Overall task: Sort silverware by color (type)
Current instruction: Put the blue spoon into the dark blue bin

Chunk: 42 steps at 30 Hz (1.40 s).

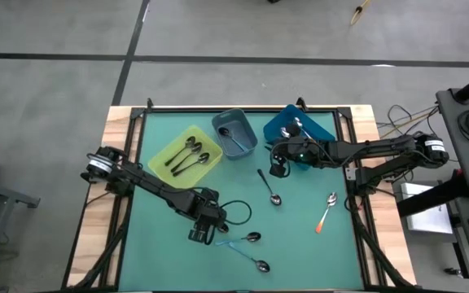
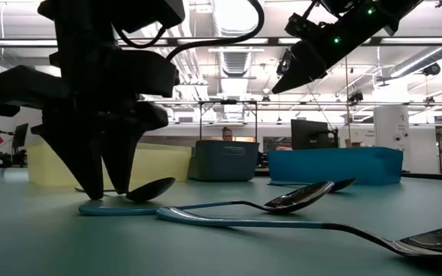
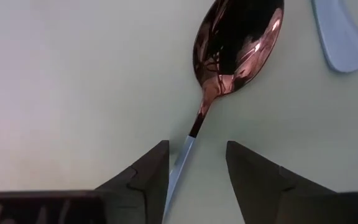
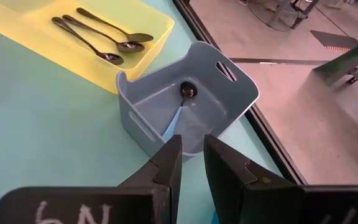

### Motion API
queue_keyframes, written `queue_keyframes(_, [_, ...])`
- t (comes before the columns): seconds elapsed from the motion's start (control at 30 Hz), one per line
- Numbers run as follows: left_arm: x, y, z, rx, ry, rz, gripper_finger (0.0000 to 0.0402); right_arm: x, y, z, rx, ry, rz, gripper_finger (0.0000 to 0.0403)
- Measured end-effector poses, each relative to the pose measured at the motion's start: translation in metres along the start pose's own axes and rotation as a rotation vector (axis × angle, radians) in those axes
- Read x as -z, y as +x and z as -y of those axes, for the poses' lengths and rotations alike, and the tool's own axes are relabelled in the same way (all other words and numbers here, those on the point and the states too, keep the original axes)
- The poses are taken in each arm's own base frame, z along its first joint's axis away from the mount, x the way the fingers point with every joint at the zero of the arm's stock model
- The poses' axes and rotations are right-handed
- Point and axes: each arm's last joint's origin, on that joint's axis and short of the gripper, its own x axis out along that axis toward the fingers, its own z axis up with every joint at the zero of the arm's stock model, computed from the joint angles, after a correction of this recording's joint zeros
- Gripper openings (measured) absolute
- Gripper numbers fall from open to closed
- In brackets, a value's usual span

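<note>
Step in hand: the left gripper is low over the green table mat, set to pick up a light-blue-handled spoon with a shiny metal bowl.
Left gripper state: fingers apart, nothing clamped; the thin handle lies on the mat in the gap between them.
Key relation: the spoon's long axis runs straight ahead of the gripper, bowl farthest, handle end back under the wrist; the jaws straddle it crosswise near the neck.
Nearby: a second light-blue-handled spoon just beside.
Nearer arm: the left by far.
Right gripper: waits above the blue bin, fingers narrowly apart, empty; ahead of it a grey-blue bin holding one light-blue spoon.
</note>
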Motion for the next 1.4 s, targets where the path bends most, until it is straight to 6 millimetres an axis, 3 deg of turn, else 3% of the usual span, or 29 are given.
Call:
queue_keyframes(0.43, [-0.001, 0.0, -0.001, -0.001, -0.005, 0.009, 0.0011, 0.0, 0.0, 0.0, 0.001, -0.006, 0.0, 0.0059])
queue_keyframes(0.7, [-0.001, -0.004, -0.003, -0.024, -0.011, 0.027, 0.0002, 0.0, 0.0, 0.0, 0.001, -0.007, 0.0, 0.0059])
queue_keyframes(1.0, [-0.003, -0.044, -0.009, -0.146, -0.033, 0.156, 0.0001, 0.0, 0.0, 0.0, 0.001, -0.007, -0.001, 0.0059])
queue_keyframes(1.4, [0.006, -0.109, -0.03, -0.643, -0.08, 0.321, 0.0, -0.013, -0.001, 0.0, -0.067, 0.048, 0.132, 0.0059])
